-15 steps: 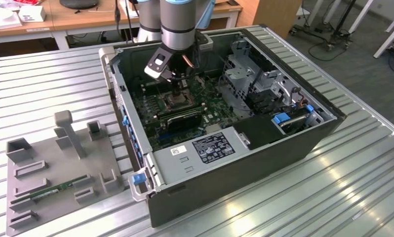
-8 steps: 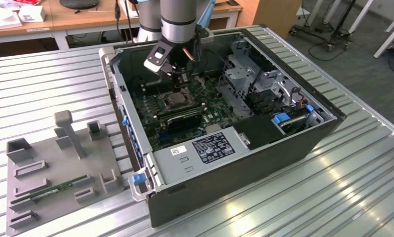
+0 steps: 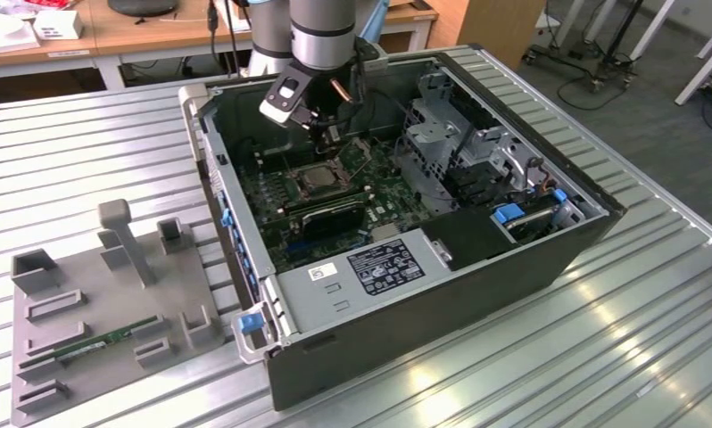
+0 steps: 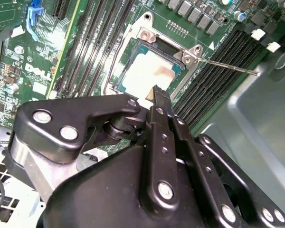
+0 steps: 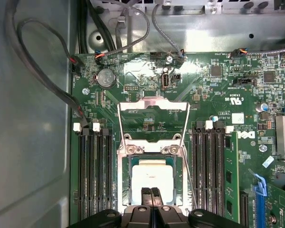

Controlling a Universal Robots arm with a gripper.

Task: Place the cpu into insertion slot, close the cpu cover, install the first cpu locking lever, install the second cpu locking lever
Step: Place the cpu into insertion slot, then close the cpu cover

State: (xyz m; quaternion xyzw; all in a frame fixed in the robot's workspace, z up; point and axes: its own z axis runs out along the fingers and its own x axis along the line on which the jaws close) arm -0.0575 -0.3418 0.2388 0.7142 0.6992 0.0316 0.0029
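**CPU seated in socket; cover open; pincer closed and empty**

Count: one cpu (image 5: 152,176), one insertion slot (image 5: 124,183), one cpu cover (image 5: 154,102), one gripper (image 5: 151,192).

The computer case (image 3: 368,321) lies open on the slatted table (image 3: 570,357). The slot sits near the middle of the green board inside it, between two banks of long black memory slots (image 5: 95,175).

The cpu lies flat in the slot with its metal face up. It is square, so it has no long axis, and its edges run parallel to the slot's rim.

The cover is not closed. It is swung back off the slot, hinged at the slot edge nearest the coin battery (image 5: 106,77), and the board shows through its cut-out.

One thin wire lever (image 4: 228,66) angles out from a slot corner, across a memory bank.

In both wrist views the gripper's fingers are pressed together and grip nothing. The tips are over the cpu. Whether they touch it cannot be told.

Beside the case, toward the table edge on the exterior view's left, one grey fixture (image 3: 95,294) carries one green memory stick (image 3: 100,341).
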